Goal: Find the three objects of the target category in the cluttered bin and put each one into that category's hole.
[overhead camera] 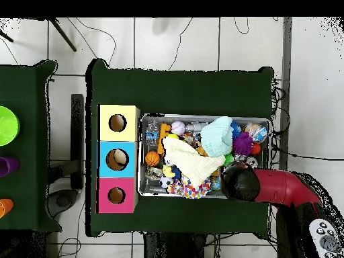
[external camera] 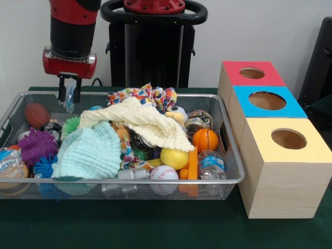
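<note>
The silver wire-mesh bin (external camera: 234,179) is full of toys and cloths; it also shows in the overhead view (overhead camera: 205,116). My gripper (external camera: 69,93) hangs over the bin's far left corner. It is shut on a small clear crinkly water bottle (external camera: 69,99) with a blue label, held just above the clutter. A second water bottle (external camera: 211,165) lies at the bin's front right corner, also in the overhead view (overhead camera: 152,127). In the overhead view the red arm (overhead camera: 269,187) hides the gripper and the held bottle.
Three wooden boxes with round holes stand right of the bin: red (external camera: 251,72), blue (external camera: 267,100), yellow (external camera: 288,139). In the bin lie a yellow cloth (external camera: 145,122), a mint cloth (external camera: 88,153), a basketball (external camera: 205,139), a baseball (external camera: 164,174), metal cans (external camera: 196,124) and a purple spiky ball (external camera: 36,145).
</note>
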Robot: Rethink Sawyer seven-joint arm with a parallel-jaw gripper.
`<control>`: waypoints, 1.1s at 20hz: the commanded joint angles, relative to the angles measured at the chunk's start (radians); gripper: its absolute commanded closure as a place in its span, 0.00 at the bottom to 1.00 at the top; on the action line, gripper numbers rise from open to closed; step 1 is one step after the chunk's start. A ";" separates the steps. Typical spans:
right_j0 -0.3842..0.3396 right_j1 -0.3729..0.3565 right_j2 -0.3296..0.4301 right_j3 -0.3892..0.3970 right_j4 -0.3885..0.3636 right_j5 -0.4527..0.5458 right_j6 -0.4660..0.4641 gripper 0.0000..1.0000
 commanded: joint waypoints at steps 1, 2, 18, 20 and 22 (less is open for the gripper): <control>0.019 -0.068 0.085 0.024 0.051 0.144 -0.038 1.00; 0.025 -0.077 0.084 0.024 0.059 0.155 -0.036 1.00; 0.124 -0.126 0.050 0.031 0.132 0.208 0.051 1.00; 0.141 -0.128 0.040 0.030 0.140 0.212 0.068 1.00; 0.159 -0.129 0.030 0.028 0.151 0.217 0.085 1.00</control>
